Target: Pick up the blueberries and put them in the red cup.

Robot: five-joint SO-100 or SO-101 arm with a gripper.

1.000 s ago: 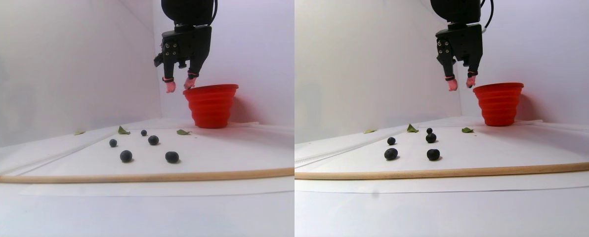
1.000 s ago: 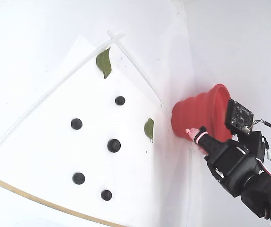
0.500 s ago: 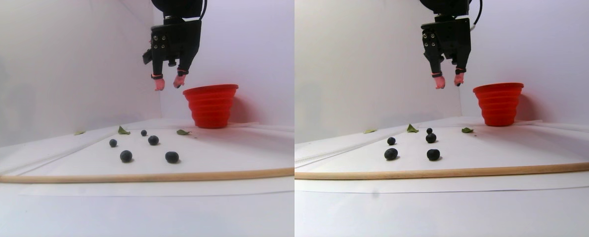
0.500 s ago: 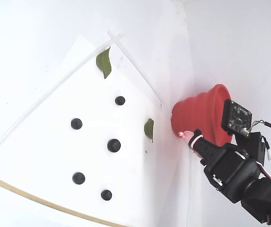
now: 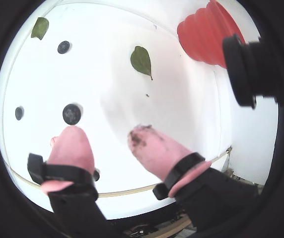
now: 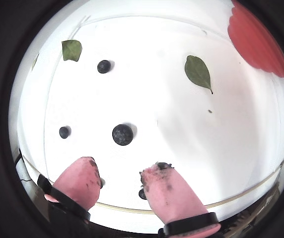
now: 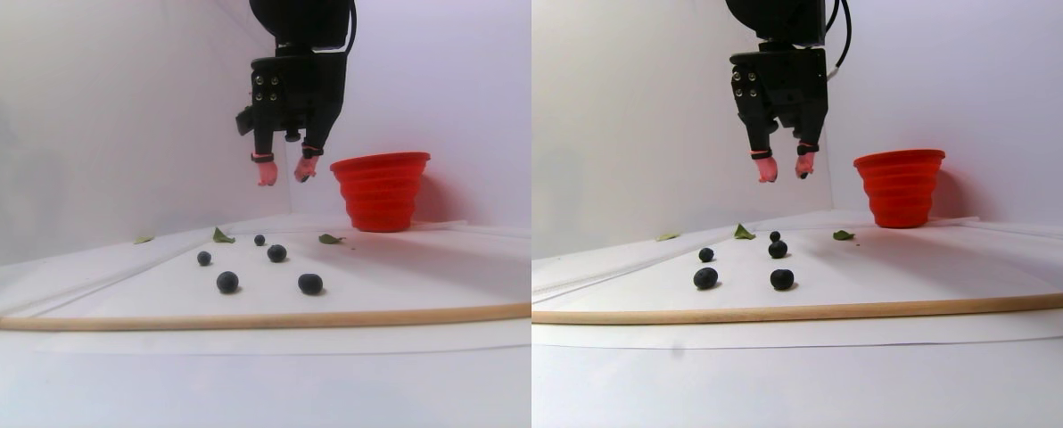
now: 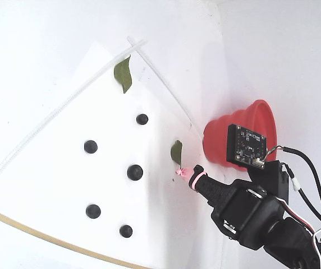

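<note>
Several blueberries lie loose on the white sheet, such as the middle one (image 8: 135, 172) (image 6: 122, 134) (image 5: 72, 113) and the near pair (image 7: 227, 282) (image 7: 310, 283). The red cup (image 7: 380, 192) (image 8: 222, 134) (image 5: 204, 32) (image 6: 258, 39) stands upright at the far corner by the walls. My gripper (image 7: 284, 172) (image 8: 184, 172) (image 5: 107, 134) (image 6: 121, 166) hangs high above the sheet, left of the cup in the stereo pair view. Its pink fingertips (image 6: 85, 173) are smudged dark and stand apart, open, with nothing between them. The fingers partly hide two berries in one wrist view.
Green leaves (image 8: 123, 74) (image 8: 176, 152) (image 7: 222, 236) lie at the far side of the sheet, one close to the cup. A thin wooden stick (image 7: 255, 318) (image 8: 37, 232) runs along the sheet's near edge. White walls close in behind and beside the cup.
The gripper has swung from the cup's rim leftward in the stereo pair view and dropped slightly, now over the sheet near the leaf. It stays open. Berries and cup have not moved.
</note>
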